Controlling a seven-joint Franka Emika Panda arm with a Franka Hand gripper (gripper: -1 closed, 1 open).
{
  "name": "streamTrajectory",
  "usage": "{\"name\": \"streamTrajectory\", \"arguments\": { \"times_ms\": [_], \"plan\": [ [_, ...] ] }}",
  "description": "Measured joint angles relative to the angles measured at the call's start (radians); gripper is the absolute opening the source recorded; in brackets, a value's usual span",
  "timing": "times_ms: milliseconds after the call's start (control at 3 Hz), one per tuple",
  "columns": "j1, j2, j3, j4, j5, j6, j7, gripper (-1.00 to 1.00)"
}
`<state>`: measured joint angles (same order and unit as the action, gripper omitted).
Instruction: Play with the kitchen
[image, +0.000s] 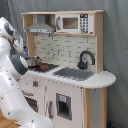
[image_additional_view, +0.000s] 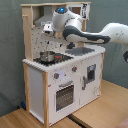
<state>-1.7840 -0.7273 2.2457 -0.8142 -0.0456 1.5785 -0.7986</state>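
white robot arm (image_additional_view: 95, 34) reaches over the kitchen (image: 70, 75) stovetop, above the pot (image_additional_view: 47, 56) (claw grip state cannot be told).

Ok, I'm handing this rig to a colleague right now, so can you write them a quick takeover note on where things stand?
Gripper: not clearly visible in either exterior view; it is up near the grey hood, and its state cannot be judged. The arm reaches across above the counter from the second exterior view's right.
Things: the kitchen stands upright, with the pot on the stovetop, the sink and black faucet beside it, the microwave on top and the oven door shut.
Done: nothing looks moved.
Left: the play itself; the knobs, doors and pot look untouched.
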Motion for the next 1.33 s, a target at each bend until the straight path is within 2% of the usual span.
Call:
{"name": "streamTrajectory", "arguments": {
  "times_ms": [667, 1333],
  "plan": [
    [0.081, -0.019, 0.0, 0.0, -0.207, 0.009, 0.053, 1.0],
    [0.162, -0.069, 0.0, -0.002, -0.379, 0.006, 0.106, 1.0]
  ]
}}
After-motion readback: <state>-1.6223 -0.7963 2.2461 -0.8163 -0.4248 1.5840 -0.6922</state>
